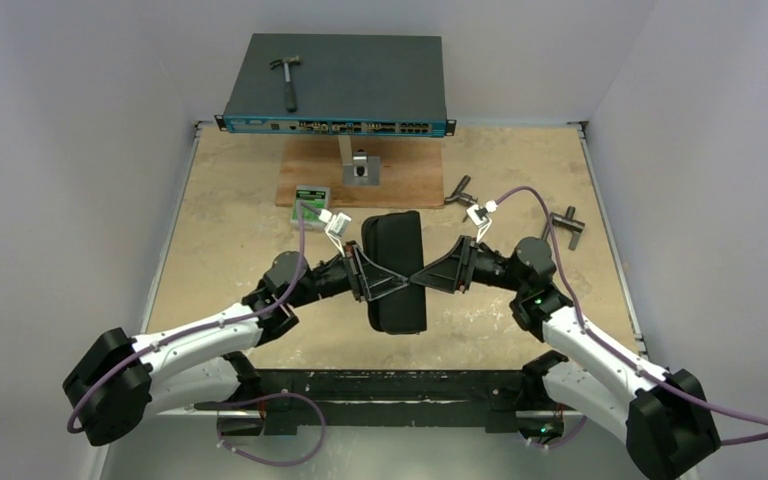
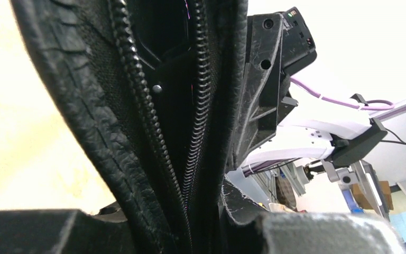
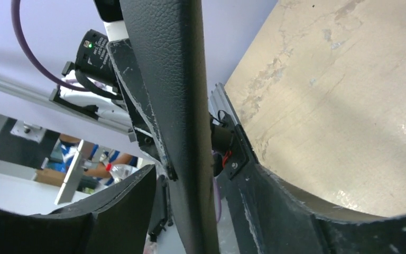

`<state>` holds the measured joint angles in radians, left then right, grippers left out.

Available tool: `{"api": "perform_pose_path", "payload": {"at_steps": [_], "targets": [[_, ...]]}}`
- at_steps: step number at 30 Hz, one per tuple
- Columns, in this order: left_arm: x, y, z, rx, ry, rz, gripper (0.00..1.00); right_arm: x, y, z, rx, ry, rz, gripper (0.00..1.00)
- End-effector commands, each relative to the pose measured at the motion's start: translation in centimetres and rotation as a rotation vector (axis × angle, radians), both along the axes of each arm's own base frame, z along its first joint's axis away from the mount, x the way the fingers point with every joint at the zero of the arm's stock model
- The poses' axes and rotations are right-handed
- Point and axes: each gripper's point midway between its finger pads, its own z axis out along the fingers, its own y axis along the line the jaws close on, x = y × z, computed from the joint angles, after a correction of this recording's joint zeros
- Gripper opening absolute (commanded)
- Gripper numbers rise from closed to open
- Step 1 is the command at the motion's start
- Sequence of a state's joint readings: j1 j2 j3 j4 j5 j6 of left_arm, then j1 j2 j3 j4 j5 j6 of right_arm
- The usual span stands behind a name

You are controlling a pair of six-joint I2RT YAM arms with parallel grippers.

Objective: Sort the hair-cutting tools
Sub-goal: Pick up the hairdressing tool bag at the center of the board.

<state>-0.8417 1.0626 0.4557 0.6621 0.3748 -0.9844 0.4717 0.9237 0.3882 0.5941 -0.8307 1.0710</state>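
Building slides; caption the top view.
Left end effector and right end effector meet at a black textured zippered case on the tan table.

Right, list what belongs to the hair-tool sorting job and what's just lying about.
Belongs to the job:
black zippered case

Just lying about:
hammer
network switch
two T-handle tools
green-labelled box
metal bracket

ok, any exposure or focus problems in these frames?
Top external: even light, sharp. Left wrist: table blown out, zipper crisp, near end effector fingers soft. Right wrist: black case sharp, sheen on table, background soft.
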Motion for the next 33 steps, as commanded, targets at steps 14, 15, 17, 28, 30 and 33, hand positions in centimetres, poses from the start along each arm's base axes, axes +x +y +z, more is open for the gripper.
{"api": "perform_pose_path", "payload": {"at_steps": [14,15,17,28,30,33], "targets": [[-4.4,2.0,7.2,-0.306,-0.104,-0.205,0.00,-2.3,0.1,8.2,0.226,-0.290,0.141,0.84],[-4.6,1.9,7.2,-0.311,-0.102,-0.225,0.00,-2.2,0.2,8.6,0.228,-0.298,0.146,0.84],[-5.0,1.7,7.5,-0.326,-0.106,-0.261,0.00,-1.5,0.6,8.3,0.210,-0.292,0.141,0.83],[-5.8,0.2,8.1,-0.342,-0.084,-0.412,0.01,-0.7,2.6,8.0,0.199,-0.266,0.190,0.55],[-5.8,-0.1,8.0,-0.324,-0.080,-0.418,0.08,-0.7,3.0,8.0,0.194,-0.262,0.195,0.45],[-5.8,-0.5,7.5,-0.277,-0.080,-0.410,0.33,-0.5,3.4,7.9,0.172,-0.252,0.185,0.28]]}}
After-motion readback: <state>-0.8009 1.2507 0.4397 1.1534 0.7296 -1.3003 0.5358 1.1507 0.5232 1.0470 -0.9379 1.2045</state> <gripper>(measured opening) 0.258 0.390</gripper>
